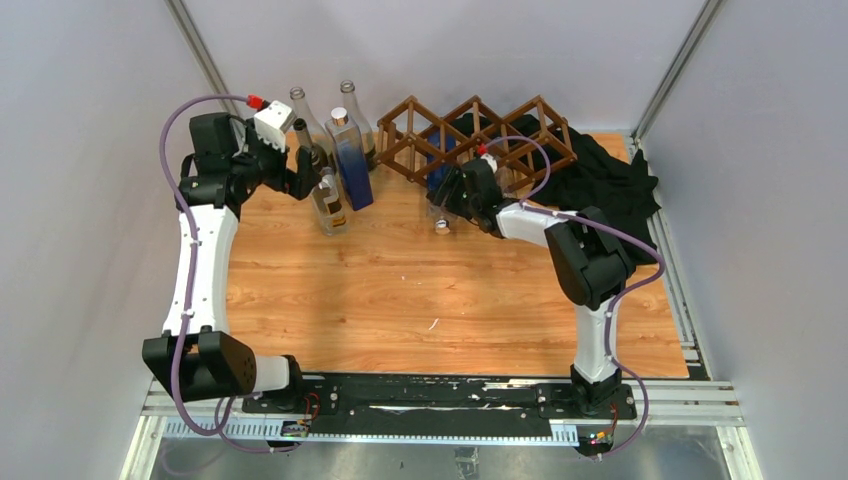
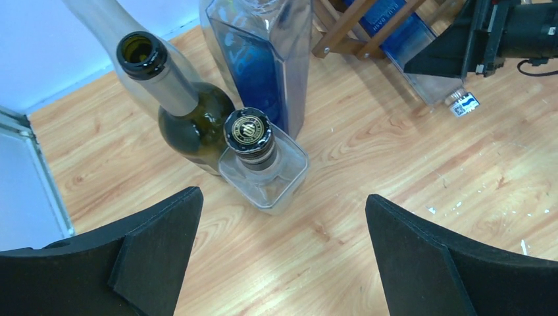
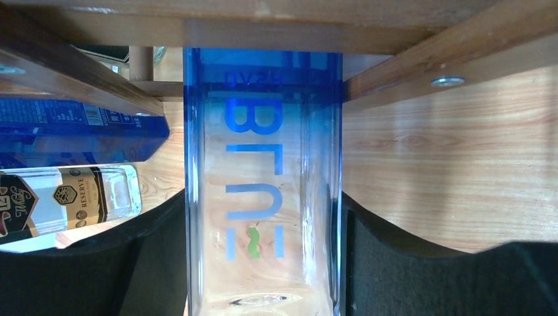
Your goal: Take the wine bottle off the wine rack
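Observation:
The wine bottle (image 3: 263, 197) is clear glass fading to blue, with blue lettering. It lies in a low cell of the dark brown wine rack (image 1: 480, 135), its capped neck (image 1: 441, 226) sticking out over the table. My right gripper (image 3: 263, 220) straddles the clear part of the body, and both black pads press against the glass sides. From the left wrist view the same bottle (image 2: 421, 66) and a slat of the wine rack (image 2: 342, 33) show at the top right. My left gripper (image 2: 283, 204) hangs open and empty over bare wood, just in front of the standing bottles.
Several bottles stand at the back left: a dark green one (image 2: 197, 125), a square clear one with a black cap (image 2: 263, 164), a tall blue one (image 2: 263, 66) and two clear ones (image 1: 300, 110). A black cloth (image 1: 610, 180) lies behind and right of the rack.

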You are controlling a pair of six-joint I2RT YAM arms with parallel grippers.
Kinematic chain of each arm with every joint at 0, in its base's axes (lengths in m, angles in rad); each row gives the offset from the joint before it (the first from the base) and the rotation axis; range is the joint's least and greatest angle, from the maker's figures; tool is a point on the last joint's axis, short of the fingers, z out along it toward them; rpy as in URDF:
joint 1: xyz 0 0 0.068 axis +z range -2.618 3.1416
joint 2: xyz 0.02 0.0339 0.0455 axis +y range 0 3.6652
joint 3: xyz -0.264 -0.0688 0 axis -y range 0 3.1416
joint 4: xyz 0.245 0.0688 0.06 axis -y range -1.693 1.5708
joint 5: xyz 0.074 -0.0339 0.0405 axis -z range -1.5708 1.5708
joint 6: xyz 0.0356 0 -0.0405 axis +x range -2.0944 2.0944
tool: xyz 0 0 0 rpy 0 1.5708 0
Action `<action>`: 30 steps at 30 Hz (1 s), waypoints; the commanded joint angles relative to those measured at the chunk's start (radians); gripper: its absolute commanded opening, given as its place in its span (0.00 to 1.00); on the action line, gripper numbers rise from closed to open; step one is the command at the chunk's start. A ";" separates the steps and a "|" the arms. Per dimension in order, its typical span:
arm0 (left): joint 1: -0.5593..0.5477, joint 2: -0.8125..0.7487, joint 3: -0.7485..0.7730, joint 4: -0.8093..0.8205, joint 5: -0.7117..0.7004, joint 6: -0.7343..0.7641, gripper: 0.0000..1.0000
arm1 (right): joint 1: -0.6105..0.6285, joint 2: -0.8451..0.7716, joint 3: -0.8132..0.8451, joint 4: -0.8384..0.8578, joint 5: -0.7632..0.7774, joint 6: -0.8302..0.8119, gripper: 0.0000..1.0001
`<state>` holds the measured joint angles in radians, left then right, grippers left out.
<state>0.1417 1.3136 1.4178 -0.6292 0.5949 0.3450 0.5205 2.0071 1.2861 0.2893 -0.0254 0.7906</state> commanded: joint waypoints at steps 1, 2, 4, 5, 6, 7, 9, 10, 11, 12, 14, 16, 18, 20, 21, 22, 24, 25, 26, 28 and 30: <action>0.004 0.002 -0.001 -0.041 0.056 0.033 1.00 | -0.008 -0.048 -0.060 0.012 -0.031 0.012 0.32; 0.003 0.001 -0.004 -0.042 0.059 0.034 0.99 | -0.007 -0.060 -0.072 0.015 -0.030 0.013 0.27; 0.003 -0.002 -0.009 -0.046 0.066 0.043 0.99 | -0.004 -0.082 -0.108 0.025 -0.029 0.018 0.15; 0.002 -0.003 -0.011 -0.048 0.069 0.049 0.99 | -0.002 -0.093 -0.117 0.030 -0.027 0.020 0.10; 0.000 -0.004 -0.014 -0.050 0.071 0.052 0.99 | -0.001 -0.105 -0.134 0.032 -0.026 0.023 0.05; -0.004 -0.005 -0.015 -0.053 0.071 0.056 0.99 | 0.000 -0.117 -0.156 0.039 -0.025 0.026 0.02; -0.016 -0.008 -0.023 -0.054 0.064 0.065 0.98 | 0.006 -0.142 -0.187 0.051 -0.028 0.029 0.00; -0.021 -0.009 -0.027 -0.054 0.062 0.069 0.98 | 0.009 -0.154 -0.202 0.057 -0.029 0.030 0.00; -0.033 -0.011 -0.033 -0.055 0.054 0.075 0.97 | 0.012 -0.164 -0.219 0.064 -0.032 0.030 0.00; -0.047 -0.012 -0.038 -0.057 0.044 0.083 0.97 | 0.015 -0.177 -0.237 0.071 -0.034 0.030 0.00; -0.079 -0.016 -0.048 -0.062 0.018 0.101 0.97 | 0.022 -0.206 -0.274 0.084 -0.042 0.030 0.00; -0.099 -0.022 -0.056 -0.061 0.003 0.112 0.97 | 0.025 -0.239 -0.309 0.089 -0.061 0.026 0.00; -0.113 -0.018 -0.058 -0.063 -0.005 0.117 0.97 | 0.028 -0.286 -0.340 0.085 -0.085 0.022 0.00; -0.125 -0.016 -0.055 -0.071 -0.014 0.128 0.97 | 0.031 -0.325 -0.370 0.074 -0.097 0.021 0.00; -0.130 -0.014 -0.056 -0.074 -0.018 0.133 0.97 | 0.034 -0.350 -0.389 0.074 -0.099 0.019 0.00; -0.131 -0.012 -0.057 -0.076 -0.022 0.136 0.97 | 0.042 -0.385 -0.411 0.074 -0.096 0.015 0.00; -0.131 -0.011 -0.060 -0.074 -0.026 0.138 0.97 | 0.057 -0.430 -0.453 0.075 -0.085 0.011 0.00; -0.131 -0.009 -0.061 -0.075 -0.027 0.138 0.97 | 0.067 -0.454 -0.471 0.074 -0.081 0.008 0.00; -0.154 -0.006 -0.064 -0.074 -0.029 0.138 0.97 | 0.076 -0.474 -0.487 0.073 -0.077 0.007 0.00; -0.175 -0.005 -0.072 -0.074 -0.040 0.139 0.97 | 0.095 -0.520 -0.519 0.072 -0.075 0.010 0.00; -0.195 -0.006 -0.078 -0.074 -0.052 0.146 0.97 | 0.110 -0.558 -0.546 0.066 -0.071 0.012 0.00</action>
<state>-0.0185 1.3151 1.3602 -0.6918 0.5667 0.4667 0.5838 1.5261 0.7761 0.3256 -0.0799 0.8078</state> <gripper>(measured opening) 0.970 0.674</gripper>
